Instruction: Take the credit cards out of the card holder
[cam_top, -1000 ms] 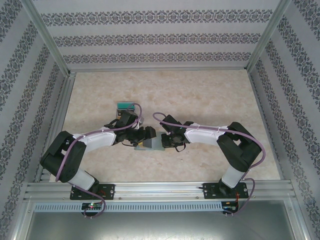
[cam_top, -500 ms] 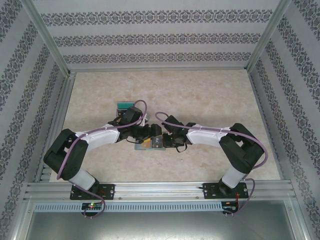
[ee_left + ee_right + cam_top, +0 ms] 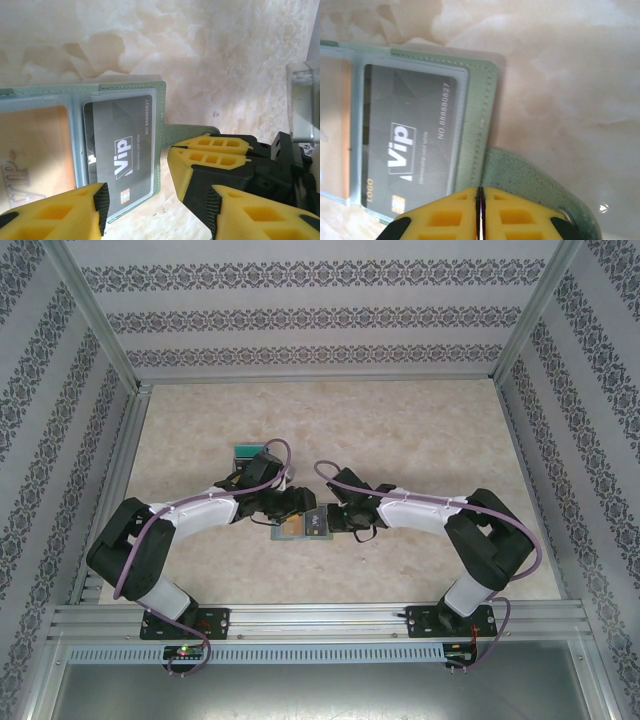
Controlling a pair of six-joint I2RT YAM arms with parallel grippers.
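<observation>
The card holder (image 3: 303, 530) lies open and flat on the table (image 3: 400, 440), a little near of the middle, between the two grippers. In the left wrist view we see its grey-green border (image 3: 160, 100) framing two clear pockets. The right pocket holds a dark card (image 3: 122, 150) marked "Vip", and the left pocket holds a tan card (image 3: 35, 145). Both cards sit fully inside their pockets. A teal card (image 3: 252, 452) lies on the table farther back and to the left, just beside the left arm and apart from the holder.

The left gripper (image 3: 157, 210) hangs over the far edge of the holder with its jaws apart. Nothing is held between its yellow fingers.

The right gripper (image 3: 480, 215) has its fingers pressed together, with only a thin seam between them. Its tips rest where the tab (image 3: 535, 187) joins the holder's right edge. We cannot tell whether the tab is pinched between them or only pressed down.
</observation>
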